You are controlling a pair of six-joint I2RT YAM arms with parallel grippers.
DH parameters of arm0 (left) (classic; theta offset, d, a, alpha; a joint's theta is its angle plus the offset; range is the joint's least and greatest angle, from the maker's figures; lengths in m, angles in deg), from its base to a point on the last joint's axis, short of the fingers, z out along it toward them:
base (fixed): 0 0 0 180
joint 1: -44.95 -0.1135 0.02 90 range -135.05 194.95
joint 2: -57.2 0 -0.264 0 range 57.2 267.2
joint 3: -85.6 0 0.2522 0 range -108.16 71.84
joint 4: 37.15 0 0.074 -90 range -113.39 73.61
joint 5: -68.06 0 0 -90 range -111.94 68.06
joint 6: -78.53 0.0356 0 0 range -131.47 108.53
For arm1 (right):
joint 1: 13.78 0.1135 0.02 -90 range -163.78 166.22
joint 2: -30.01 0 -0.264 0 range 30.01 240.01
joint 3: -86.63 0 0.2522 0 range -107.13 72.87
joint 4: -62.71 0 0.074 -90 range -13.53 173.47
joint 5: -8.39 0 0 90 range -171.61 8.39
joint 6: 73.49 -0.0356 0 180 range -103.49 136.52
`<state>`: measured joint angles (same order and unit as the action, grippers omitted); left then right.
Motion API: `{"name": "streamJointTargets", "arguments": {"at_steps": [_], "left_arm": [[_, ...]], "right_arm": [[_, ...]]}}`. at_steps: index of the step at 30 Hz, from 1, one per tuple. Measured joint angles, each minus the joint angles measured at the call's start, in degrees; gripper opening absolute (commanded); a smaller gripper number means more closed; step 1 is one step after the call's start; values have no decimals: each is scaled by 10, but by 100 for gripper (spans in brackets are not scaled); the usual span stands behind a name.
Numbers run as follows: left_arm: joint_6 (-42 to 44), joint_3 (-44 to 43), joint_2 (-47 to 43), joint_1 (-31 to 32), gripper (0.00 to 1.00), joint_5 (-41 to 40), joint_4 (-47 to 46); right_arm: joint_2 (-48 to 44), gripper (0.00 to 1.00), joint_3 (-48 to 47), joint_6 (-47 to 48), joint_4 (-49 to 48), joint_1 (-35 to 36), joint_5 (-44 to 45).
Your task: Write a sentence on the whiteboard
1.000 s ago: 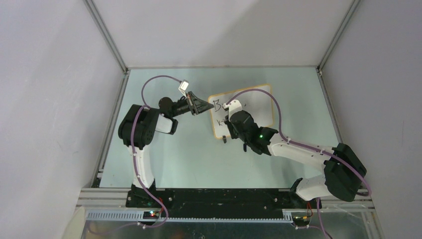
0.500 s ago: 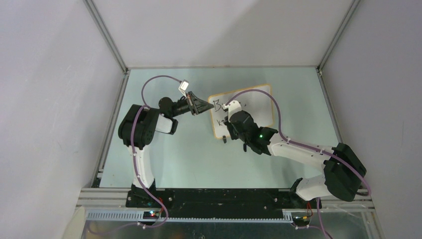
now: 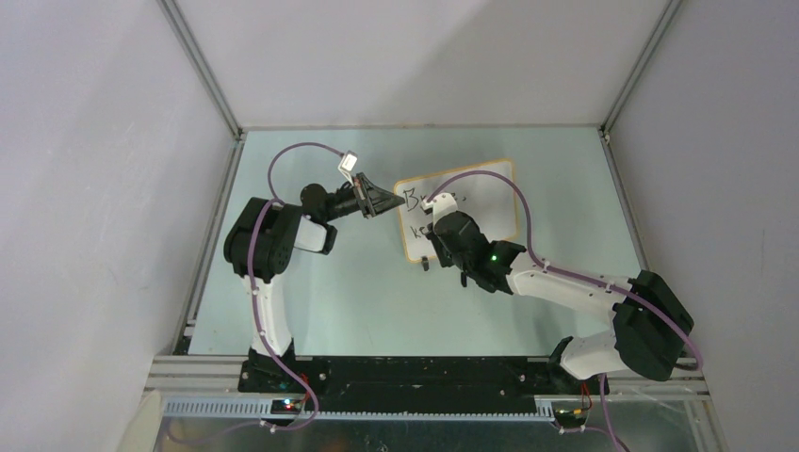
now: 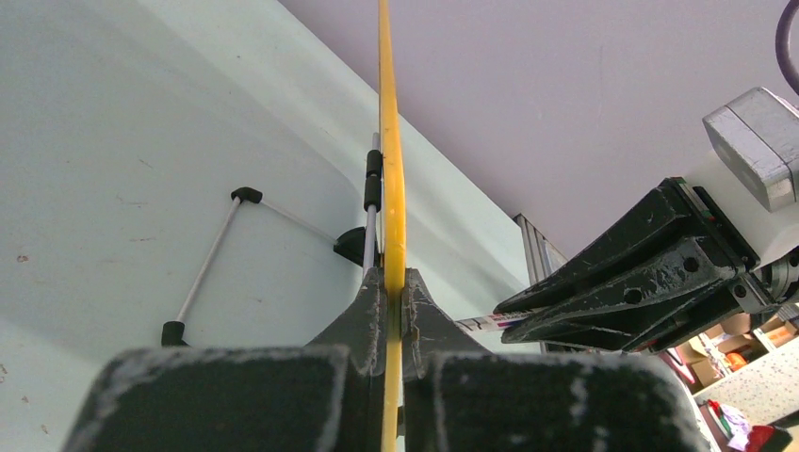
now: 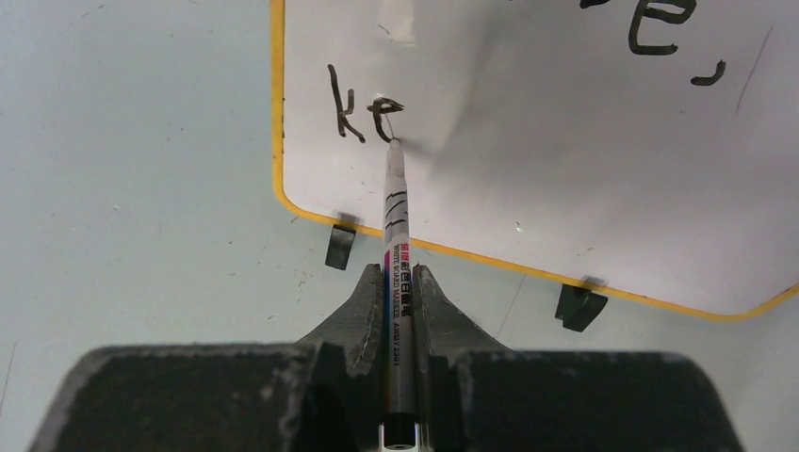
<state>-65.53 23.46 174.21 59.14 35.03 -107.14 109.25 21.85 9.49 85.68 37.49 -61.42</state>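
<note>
The whiteboard [image 3: 481,193] with its orange-yellow frame stands on the pale green table. Seen edge-on in the left wrist view, the whiteboard [image 4: 387,141] is clamped at its left rim by my left gripper [image 4: 387,278], which is shut on it. My right gripper [image 5: 397,273] is shut on a marker [image 5: 395,217] whose tip touches the board surface [image 5: 565,141]. The sentence [image 5: 363,118] reads "ke" on the lower line, with the tip at the "e". The end of the upper line, "e," [image 5: 660,28], shows above. From overhead the right wrist [image 3: 452,235] covers part of the writing.
Two black clip feet [image 5: 340,247] [image 5: 578,307] sit at the board's near edge. A thin wire stand [image 4: 212,254] lies on the table beyond the board. Grey enclosure walls and an aluminium frame [image 3: 203,254] bound the table.
My right wrist has shifted slightly toward the board's near edge, uncovering more of the upper line. The left arm and the board have not moved.
</note>
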Motion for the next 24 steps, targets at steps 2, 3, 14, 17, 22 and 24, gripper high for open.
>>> {"name": "streamJointTargets", "arguments": {"at_steps": [2,3,14,17,22,24], "left_arm": [[0,0,0,0,0,0,0],[0,0,0,0,0,0,0],[0,0,0,0,0,0,0],[0,0,0,0,0,0,-1],[0,0,0,0,0,1,-2],[0,0,0,0,0,1,-2]], "right_arm": [[0,0,0,0,1,0,4],[0,0,0,0,1,0,5],[-1,0,0,0,0,0,9],[-8,0,2,0,-5,0,9],[-42,0,12,0,-21,-2,9],[-45,0,12,0,-26,-3,9]]}}
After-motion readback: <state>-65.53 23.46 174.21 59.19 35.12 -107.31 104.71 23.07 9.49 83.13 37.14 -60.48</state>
